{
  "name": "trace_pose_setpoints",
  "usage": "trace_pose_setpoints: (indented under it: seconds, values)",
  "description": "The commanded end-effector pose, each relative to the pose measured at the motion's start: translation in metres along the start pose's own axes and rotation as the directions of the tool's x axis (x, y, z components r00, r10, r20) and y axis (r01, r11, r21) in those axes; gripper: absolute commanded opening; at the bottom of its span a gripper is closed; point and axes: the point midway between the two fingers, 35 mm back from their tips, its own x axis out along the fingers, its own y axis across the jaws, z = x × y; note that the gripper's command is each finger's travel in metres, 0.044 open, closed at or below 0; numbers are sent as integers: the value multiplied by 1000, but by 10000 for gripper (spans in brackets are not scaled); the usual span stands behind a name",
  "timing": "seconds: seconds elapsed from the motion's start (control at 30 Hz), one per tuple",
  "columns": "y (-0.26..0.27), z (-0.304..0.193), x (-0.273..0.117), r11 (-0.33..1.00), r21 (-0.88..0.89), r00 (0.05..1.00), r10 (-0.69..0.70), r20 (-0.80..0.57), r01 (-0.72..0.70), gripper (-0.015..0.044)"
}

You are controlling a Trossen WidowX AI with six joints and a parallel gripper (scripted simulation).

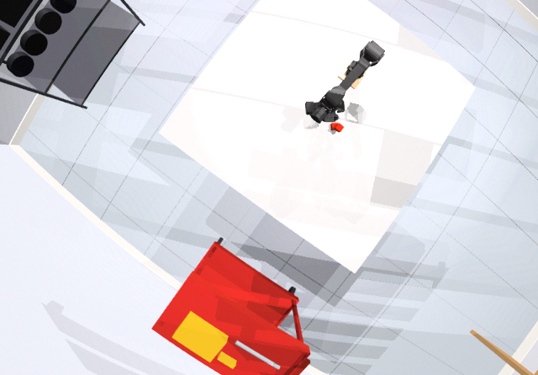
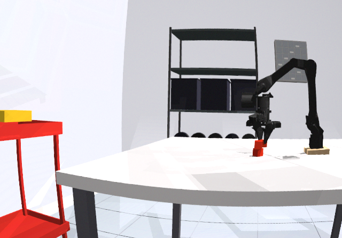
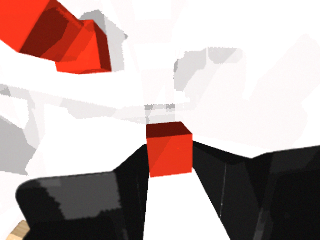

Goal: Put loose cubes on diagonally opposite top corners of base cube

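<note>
The red base cube [image 2: 257,152] [image 3: 82,52] stands on the white table. One red loose cube [image 2: 258,143] [image 3: 20,20] sits on top of it, offset to one side; whether it is exactly level is too small to tell. Together they show as a small red stack [image 1: 337,126] in the top view. My gripper [image 2: 262,141] [image 3: 167,147] is shut on the other red loose cube [image 2: 265,144] [image 3: 170,157], a finger on each side. That cube is beside the stack, apart from it in the wrist view, and looks slightly above the table. The fingertips are hidden by the arm in the top view.
The white table [image 1: 243,102] [image 2: 154,172] carries the arm's wooden mount [image 1: 356,83] [image 2: 316,151]. The stack stands close to the gripper, at the upper left of the wrist view. A red cart [image 1: 243,271] [image 2: 30,129] and a shelf rack [image 2: 212,34] stand away from the table.
</note>
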Motion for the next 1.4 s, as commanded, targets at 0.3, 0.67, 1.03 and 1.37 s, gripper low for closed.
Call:
trace_pose_setpoints:
  seconds: [0.3,0.67,1.03,1.37]
  values:
    - [-2,2,-44,1000,1,1000,-5,8,5,105]
    - [2,-2,-80,1000,1,1000,-5,8,5,105]
    - [10,12,-82,987,-162,1000,-4,9,6,105]
    - [26,38,-78,895,-446,1000,-3,11,7,105]
